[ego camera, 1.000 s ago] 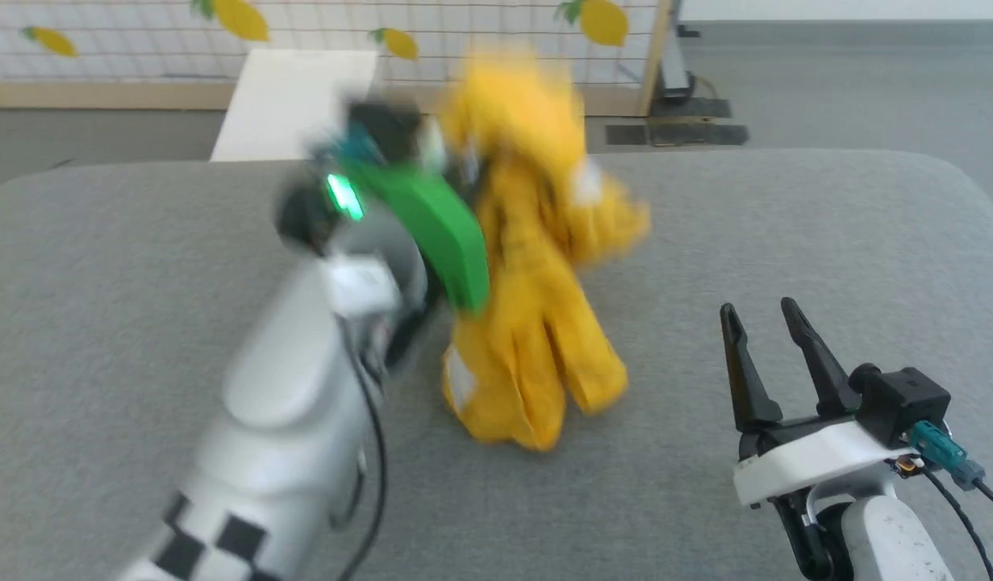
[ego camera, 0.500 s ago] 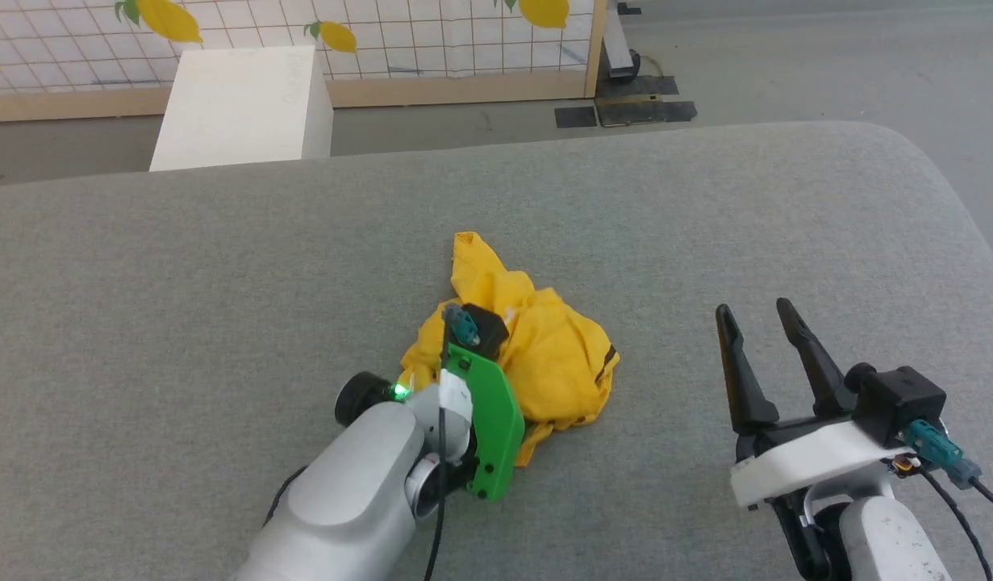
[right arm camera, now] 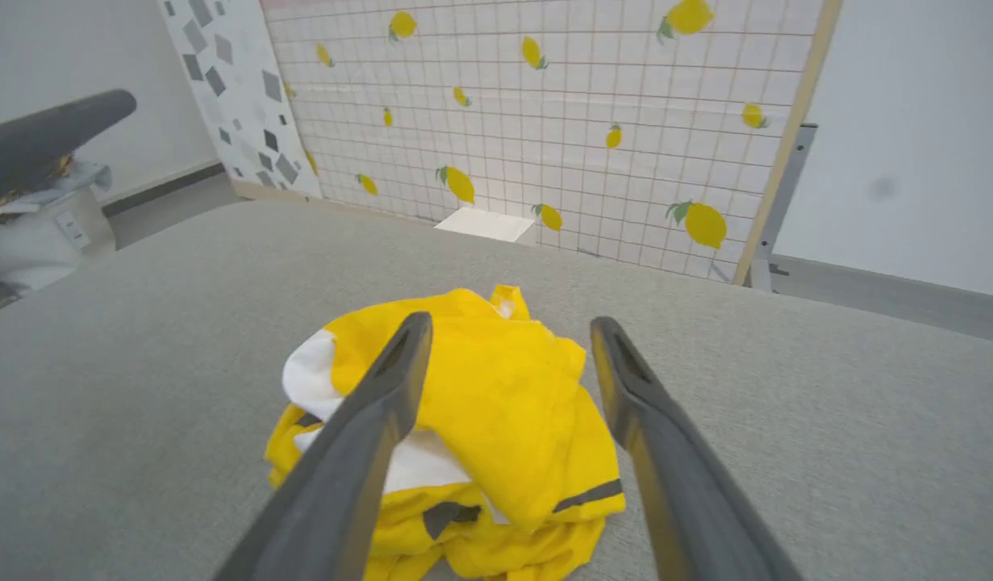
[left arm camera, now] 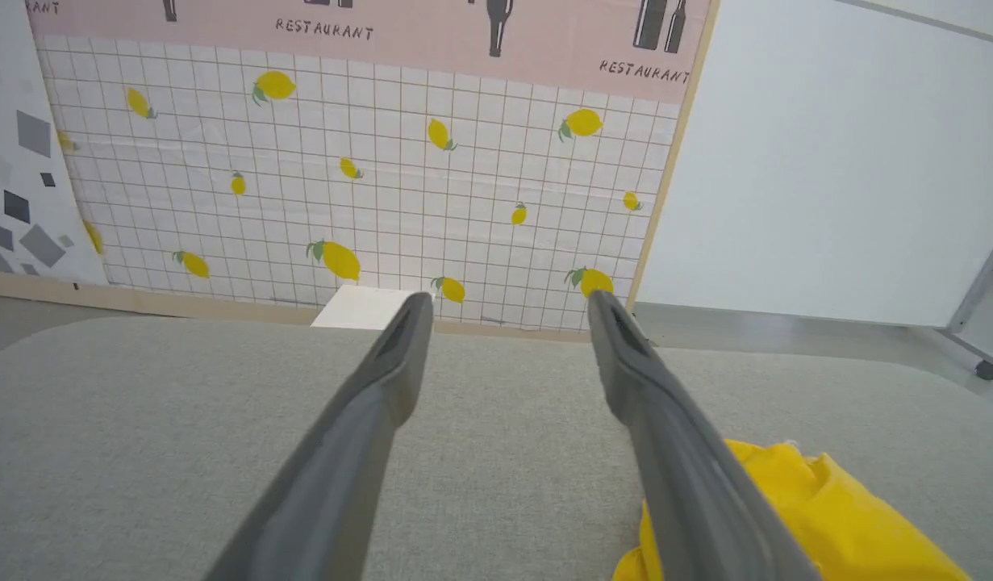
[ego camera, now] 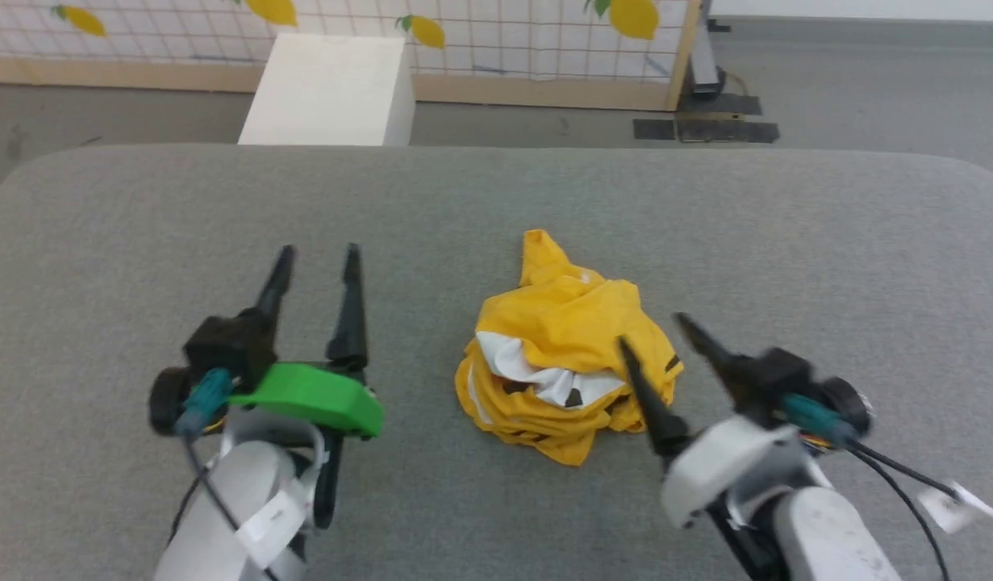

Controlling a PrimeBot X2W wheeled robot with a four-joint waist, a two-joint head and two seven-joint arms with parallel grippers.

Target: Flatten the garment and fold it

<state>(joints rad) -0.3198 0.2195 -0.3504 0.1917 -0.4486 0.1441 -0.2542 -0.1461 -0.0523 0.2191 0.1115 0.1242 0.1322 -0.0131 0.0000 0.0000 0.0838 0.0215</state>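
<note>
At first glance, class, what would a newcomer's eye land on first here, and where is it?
The crumpled yellow garment, heaped in the middle of the grey table. Two open grippers flank it: the left gripper to its left, apart from it, and the right gripper pointing toward it. Behind stands a lemon-printed grid wall.
</note>
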